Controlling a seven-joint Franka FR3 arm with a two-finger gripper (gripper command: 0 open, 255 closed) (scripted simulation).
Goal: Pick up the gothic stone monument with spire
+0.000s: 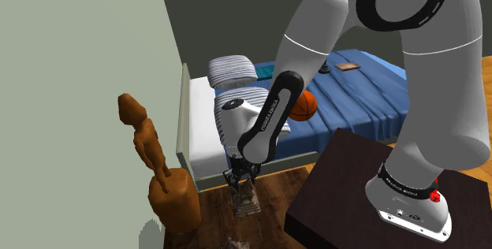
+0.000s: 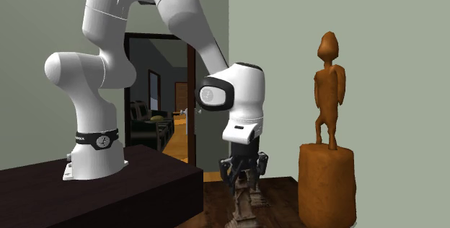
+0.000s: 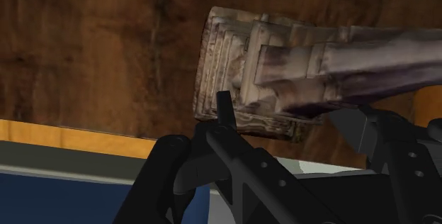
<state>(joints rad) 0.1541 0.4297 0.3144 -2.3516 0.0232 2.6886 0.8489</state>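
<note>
The stone monument (image 1: 247, 198) is a grey-brown weathered piece with a stepped square base and a narrow spire. It stands upright on the wooden floor between the bed and my dark stand. My black gripper (image 1: 239, 178) comes down on its top and is open around the spire. In the second exterior view the fingers (image 2: 229, 170) stand apart at the upper part of the monument (image 2: 246, 203). In the wrist view the gripper (image 3: 304, 120) is open and does not yet hold the shaft, and the monument's stepped base (image 3: 230, 74) points away toward the floor.
A brown carved figure (image 1: 146, 141) on a round pedestal (image 2: 328, 183) stands close beside the monument, against the green wall. Behind lie a bed with a blue cover (image 1: 363, 90), striped pillows (image 1: 232, 70) and an orange ball (image 1: 304, 105). The dark stand (image 1: 347, 192) is near.
</note>
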